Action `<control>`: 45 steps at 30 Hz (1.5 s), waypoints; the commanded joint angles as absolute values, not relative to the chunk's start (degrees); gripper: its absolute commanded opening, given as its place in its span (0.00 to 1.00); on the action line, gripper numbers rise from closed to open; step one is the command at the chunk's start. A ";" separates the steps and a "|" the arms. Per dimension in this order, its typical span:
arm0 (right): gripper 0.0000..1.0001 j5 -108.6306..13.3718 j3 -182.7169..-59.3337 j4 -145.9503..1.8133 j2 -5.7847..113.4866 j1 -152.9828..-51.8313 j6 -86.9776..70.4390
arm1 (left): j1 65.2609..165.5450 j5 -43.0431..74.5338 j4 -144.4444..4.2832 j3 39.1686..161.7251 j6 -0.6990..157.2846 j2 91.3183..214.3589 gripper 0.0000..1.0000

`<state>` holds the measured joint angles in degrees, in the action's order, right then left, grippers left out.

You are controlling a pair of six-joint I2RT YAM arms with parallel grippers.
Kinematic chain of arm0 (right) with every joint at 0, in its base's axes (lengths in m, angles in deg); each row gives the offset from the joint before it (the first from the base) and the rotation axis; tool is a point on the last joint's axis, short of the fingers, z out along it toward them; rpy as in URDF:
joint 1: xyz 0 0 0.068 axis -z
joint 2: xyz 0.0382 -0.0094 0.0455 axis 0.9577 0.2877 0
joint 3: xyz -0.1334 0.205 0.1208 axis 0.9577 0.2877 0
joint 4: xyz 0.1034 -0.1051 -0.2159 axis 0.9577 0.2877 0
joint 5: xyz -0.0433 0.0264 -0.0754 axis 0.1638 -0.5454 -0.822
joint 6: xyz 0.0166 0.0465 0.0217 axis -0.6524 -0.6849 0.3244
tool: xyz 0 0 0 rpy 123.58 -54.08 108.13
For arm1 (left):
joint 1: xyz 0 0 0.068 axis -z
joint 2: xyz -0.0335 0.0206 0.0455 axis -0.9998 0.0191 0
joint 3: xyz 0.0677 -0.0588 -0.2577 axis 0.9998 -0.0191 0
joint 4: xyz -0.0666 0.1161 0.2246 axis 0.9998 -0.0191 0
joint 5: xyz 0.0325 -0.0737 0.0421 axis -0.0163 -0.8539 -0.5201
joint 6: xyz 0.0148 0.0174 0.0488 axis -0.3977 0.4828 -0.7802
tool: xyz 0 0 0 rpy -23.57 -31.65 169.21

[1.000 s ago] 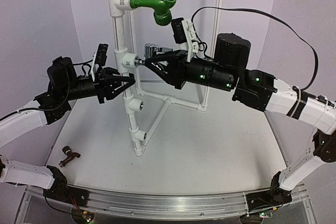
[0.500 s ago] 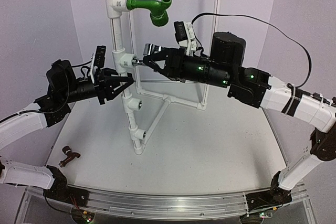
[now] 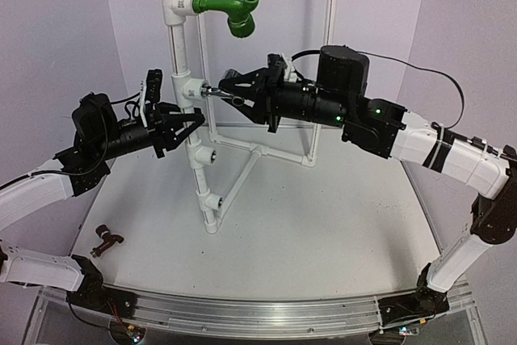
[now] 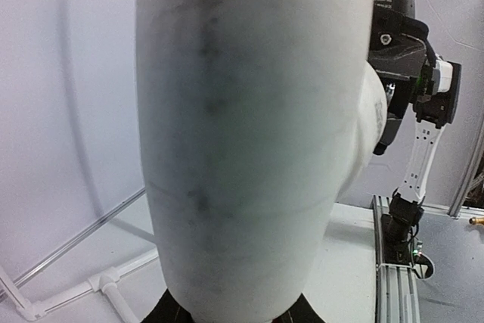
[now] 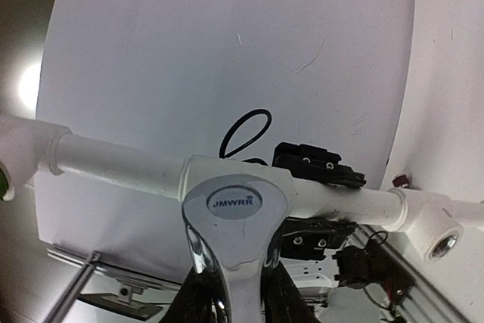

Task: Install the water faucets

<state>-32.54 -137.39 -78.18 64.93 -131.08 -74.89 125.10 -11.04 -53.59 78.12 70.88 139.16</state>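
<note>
The shiny chrome faucet (image 3: 220, 91) is held level, its threaded end at the middle white tee fitting (image 3: 192, 88) on the upright pipe (image 3: 179, 46). My right gripper (image 3: 232, 86) is shut on it. In the right wrist view its lever handle (image 5: 234, 209) fills the centre between my right gripper's (image 5: 234, 304) dark fingers. My left gripper (image 3: 191, 123) is shut on the upright pipe just below that tee. The pipe (image 4: 242, 134) fills the left wrist view, with my left gripper (image 4: 234, 314) at the bottom edge. The dark reddish-brown faucet (image 3: 105, 240) lies on the table at the near left.
A green elbow piece (image 3: 230, 12) sticks out from the top tee. Lower open tee fittings (image 3: 208, 159) (image 3: 212, 199) face right on the pipe. White frame pipes (image 3: 266, 153) run along the table behind, and a second upright pipe (image 3: 329, 6) stands at the back.
My right wrist has rolled with the chrome faucet at the tee and shifted left and up. The pipe stand and green elbow have swayed a little left. My left gripper stays on the pipe.
</note>
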 commanded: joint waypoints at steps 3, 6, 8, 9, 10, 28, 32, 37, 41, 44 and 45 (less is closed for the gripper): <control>0.00 -27.99 -143.16 -80.07 73.25 -132.20 -93.36 | 128.01 -9.76 -59.46 73.80 66.81 140.23 0.00; 0.00 -27.80 -142.90 -80.05 73.24 -132.18 -96.74 | 128.01 -8.54 -59.44 72.20 61.22 138.67 0.00; 0.00 -28.77 -142.35 -80.05 72.55 -132.23 -98.28 | 128.01 -7.17 -59.44 71.60 58.75 137.98 0.00; 0.00 -29.38 -142.18 -80.05 72.11 -132.19 -98.56 | 128.01 -5.97 -59.44 71.41 58.15 137.67 0.00; 0.00 -30.14 -141.99 -80.06 71.61 -132.17 -98.61 | 127.99 -4.89 -59.46 71.47 57.95 137.53 0.00; 0.87 -35.63 -131.68 -80.31 62.21 -131.10 -89.75 | 128.00 1.59 -63.02 76.36 71.63 139.03 0.00; 0.98 -39.42 -123.46 -81.24 55.62 -130.14 -84.88 | 127.93 2.81 -63.63 76.51 73.06 137.66 0.00; 0.98 -45.22 -114.78 -81.71 43.45 -128.06 -69.35 | 127.93 3.06 -64.91 76.43 73.75 136.90 0.00; 0.98 -47.00 -116.16 -77.62 36.47 -127.66 -33.63 | 127.92 1.74 -65.52 76.93 75.20 137.12 0.00; 0.98 -46.20 -116.16 -74.06 33.77 -127.64 -7.59 | 127.93 0.57 -65.69 77.59 75.92 137.73 0.00; 0.98 -45.57 -115.80 -73.36 33.56 -127.62 0.67 | 127.93 0.29 -65.89 77.83 75.99 137.94 0.00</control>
